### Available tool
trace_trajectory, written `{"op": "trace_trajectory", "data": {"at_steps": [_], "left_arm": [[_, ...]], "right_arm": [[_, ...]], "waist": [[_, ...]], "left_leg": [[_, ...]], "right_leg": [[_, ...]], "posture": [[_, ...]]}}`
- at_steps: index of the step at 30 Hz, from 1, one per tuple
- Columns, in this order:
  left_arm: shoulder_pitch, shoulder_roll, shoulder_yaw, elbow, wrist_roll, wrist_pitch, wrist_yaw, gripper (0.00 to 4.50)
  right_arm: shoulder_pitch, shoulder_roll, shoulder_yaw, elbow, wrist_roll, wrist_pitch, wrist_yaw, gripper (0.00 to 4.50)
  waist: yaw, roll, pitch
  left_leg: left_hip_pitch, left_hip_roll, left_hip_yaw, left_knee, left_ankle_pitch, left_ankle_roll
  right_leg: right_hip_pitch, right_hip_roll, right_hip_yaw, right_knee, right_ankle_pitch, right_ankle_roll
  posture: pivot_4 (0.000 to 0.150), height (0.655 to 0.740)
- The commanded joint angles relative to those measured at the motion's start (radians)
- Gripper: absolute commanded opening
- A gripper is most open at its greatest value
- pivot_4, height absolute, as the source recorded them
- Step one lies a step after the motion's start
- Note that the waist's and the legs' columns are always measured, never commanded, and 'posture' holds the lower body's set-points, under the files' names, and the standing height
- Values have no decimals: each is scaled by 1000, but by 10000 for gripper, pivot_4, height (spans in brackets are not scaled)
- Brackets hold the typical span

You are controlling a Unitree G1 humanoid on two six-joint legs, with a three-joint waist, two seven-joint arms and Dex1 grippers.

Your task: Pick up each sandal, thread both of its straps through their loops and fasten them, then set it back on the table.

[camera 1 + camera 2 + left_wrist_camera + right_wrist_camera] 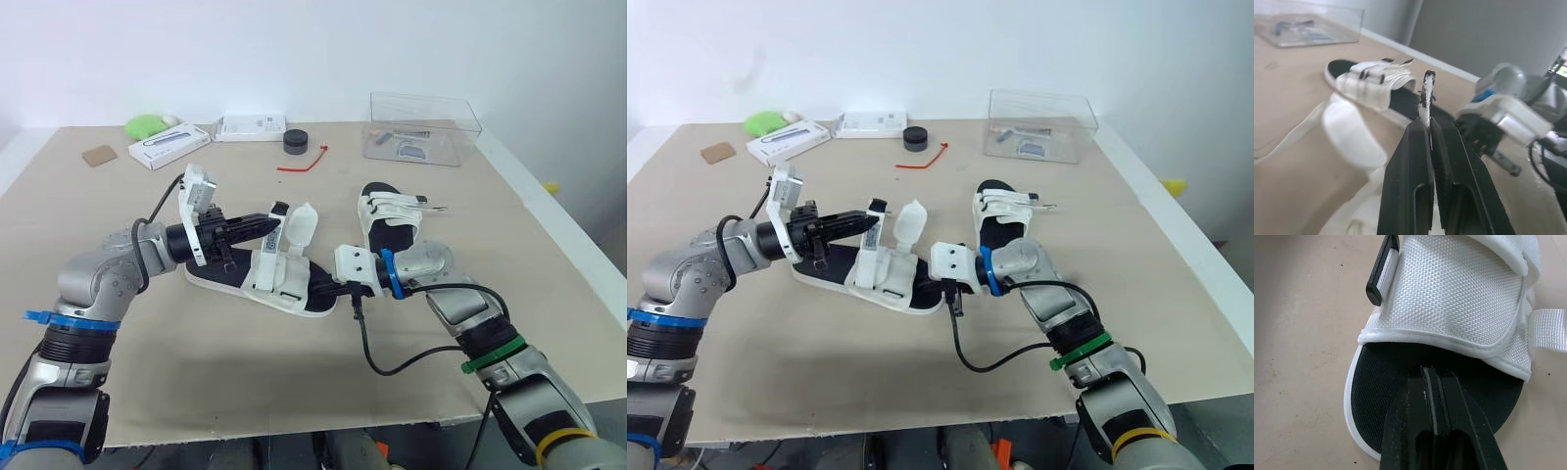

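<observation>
Bench [245, 382], two sandals present.

1. Near sandal [265, 279]: lies flat on the bench at centre, slightly left, white upper on a black footbed. Its straps are loose; one wide flap stands upright.

2. Left gripper [1428, 128]: reaches in from the left over the near sandal. The fingers are closed and pinch a narrow white strap [1426, 95] of that sandal. The strap's black-tipped end stands up past the fingertips.

3. Right gripper [1431, 377]: at the right-hand end of the near sandal. The fingers are pressed together with no visible gap and sit over the black footbed, just short of the white woven upper. Whether they touch the footbed cannot be told.

4. Far sandal [392, 220]: lies on the bench to the right and farther back, apart from the near sandal. Its straps lie across the upper.

5. Far edge of bench: clear box [423, 127] at far right, black disc [296, 141] and red tie [302, 162] at centre, two white cartons [168, 145] to the left.
</observation>
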Motion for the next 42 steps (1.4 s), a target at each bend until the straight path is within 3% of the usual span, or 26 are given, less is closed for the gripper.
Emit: {"op": "trace_trajectory", "data": {"at_steps": [1, 15, 26, 29, 32, 34, 42], "left_arm": [[8, -17, 10, 23, 59, -48, -13, 1678], [-51, -117, 1, 221, 209, -155, -78, 1678], [-71, -129, -39, 329, 334, -190, -119, 1678], [-79, -131, -36, 360, 361, -204, -109, 8691], [-88, -133, -31, 388, 398, -245, -97, 23790], [-99, -130, -22, 409, 419, -280, -89, 30685], [-130, -75, 1, 518, 462, -312, -121, 30685]], "right_arm": [[32, -29, 24, 36, -61, 41, -6, 0], [52, -39, 19, -2, -58, 64, -9, 0], [80, -55, 10, -45, -54, 92, -16, 0], [82, -58, 13, -50, -58, 89, -16, 0], [84, -59, 13, -54, -56, 91, -16, 0], [84, -61, 13, -52, -57, 89, -15, 0], [61, -58, 4, -7, -60, 53, -19, 0]], "waist": [[0, 0, 0], [2, 0, 0], [3, 0, 0], [3, -1, 0], [3, -1, 0], [3, -1, 0], [2, -1, 0]], "left_leg": [[0, 0, 0, 0, 0, 0], [-1, -1, -1, 0, 0, 0], [-2, -4, -2, 0, 0, 0], [-2, -5, -2, 0, 0, 0], [-3, -6, -3, 0, 0, 0], [-3, -6, -4, 0, 0, 0], [-4, -8, -6, 0, 0, 0]], "right_leg": [[0, 0, 0, 0, 0, 0], [0, -1, 0, 0, 0, 0], [0, -4, -1, 0, -1, 3], [0, -5, -1, 0, -1, 3], [0, -7, -2, 0, -1, 4], [0, -8, -3, 0, -1, 3], [0, -10, -4, 0, -1, 4]], "posture": [[1500, 7400], [1500, 7400], [1500, 7400], [1500, 7400], [1500, 7400], [1500, 7400], [1500, 7400]]}}
